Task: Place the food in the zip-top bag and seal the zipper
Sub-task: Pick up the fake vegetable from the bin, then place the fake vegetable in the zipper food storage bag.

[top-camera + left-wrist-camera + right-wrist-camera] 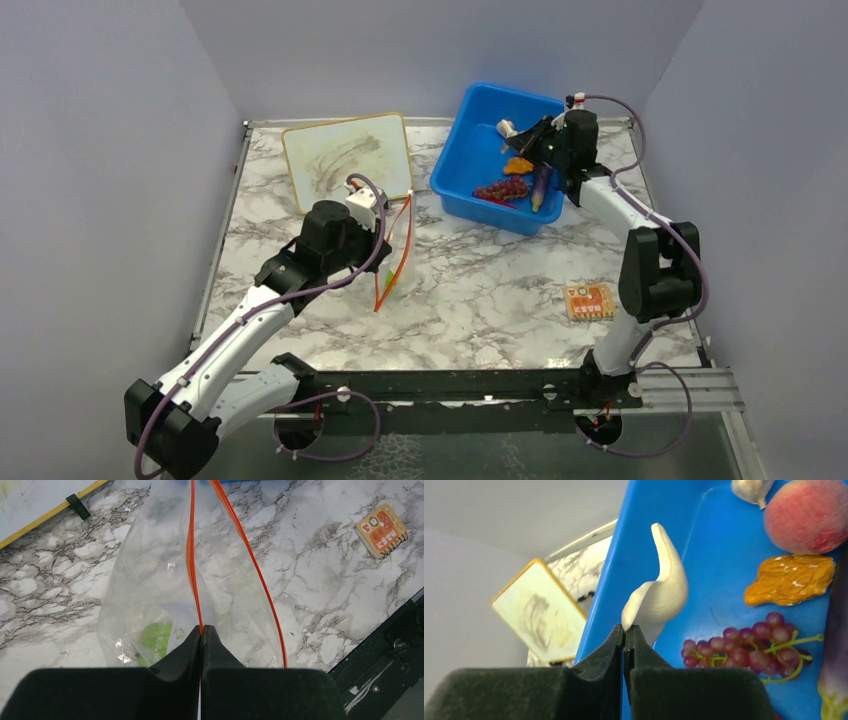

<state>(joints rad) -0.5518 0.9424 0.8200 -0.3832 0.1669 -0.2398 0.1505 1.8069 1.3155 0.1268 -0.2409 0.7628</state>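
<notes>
In the blue bin [724, 555] my right gripper [625, 630] pinches the curved white food piece; my left gripper [201, 630] pinches the zipper [191, 555]; next, lift it bagward

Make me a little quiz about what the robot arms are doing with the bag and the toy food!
1. True or false: the left end effector is pinching the zip-top bag at its orange-red zipper.
2. Which food does the right end effector grip? A) red chili B) curved white food piece C) peach
3. Fill in the gap: the grape bunch lies in a bin coloured ____.

Key: 1 true. 2 B. 3 blue.
</notes>
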